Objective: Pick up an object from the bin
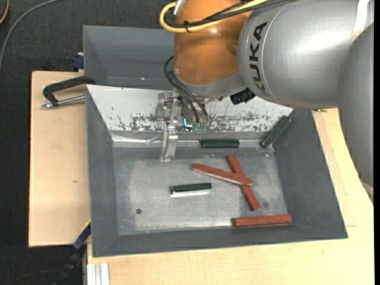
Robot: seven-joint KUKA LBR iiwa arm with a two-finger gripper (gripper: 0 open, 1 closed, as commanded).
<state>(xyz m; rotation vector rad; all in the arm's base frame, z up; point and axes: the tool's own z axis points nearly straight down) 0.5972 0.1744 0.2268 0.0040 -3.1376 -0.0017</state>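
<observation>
"KUKA" is lettered on the silver arm [261, 52]. The grey bin [101, 177] holds loose bars. A green-and-white bar [191, 188] lies mid-floor, with crossed red bars [238, 177] just right of it and a dark green bar [219, 143] behind it. The claw [169, 144] stands behind the mid-floor bar, beside the dark green one; I cannot tell whether it is open or closed.

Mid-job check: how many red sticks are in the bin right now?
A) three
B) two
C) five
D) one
A: one red stick lies crossed with a second right of centre, and a third lies along the near wall of the bin.
</observation>
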